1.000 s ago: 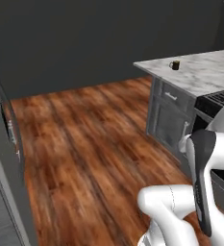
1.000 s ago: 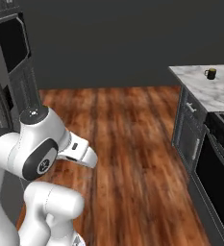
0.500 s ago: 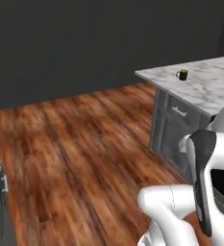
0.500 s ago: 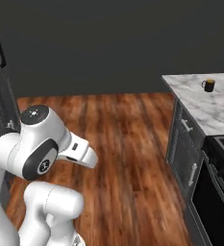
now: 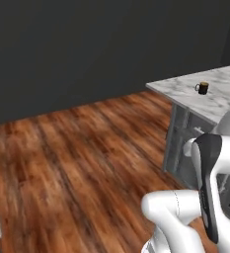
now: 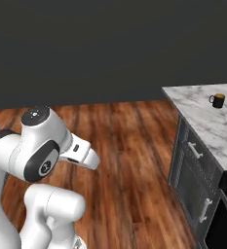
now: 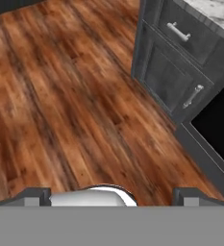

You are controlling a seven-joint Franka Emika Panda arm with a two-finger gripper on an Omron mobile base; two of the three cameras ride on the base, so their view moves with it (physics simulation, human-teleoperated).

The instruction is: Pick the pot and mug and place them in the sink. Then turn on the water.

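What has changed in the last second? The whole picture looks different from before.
The base has driven forward, so the views shifted: the dark cabinets on the left slid out of frame. Nothing on the marble counter was moved; the mug stands where it was. The gripper stays open, holding nothing, above the wood floor.

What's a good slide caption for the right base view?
Arm folded over wood floor; mug alone on marble counter to the right.

Mug (image 5: pixel 203 88) (image 6: pixel 217 100): small, black, orange top, upright on marble bench (image 5: pixel 220 101) (image 6: pixel 207 121), handle facing left.
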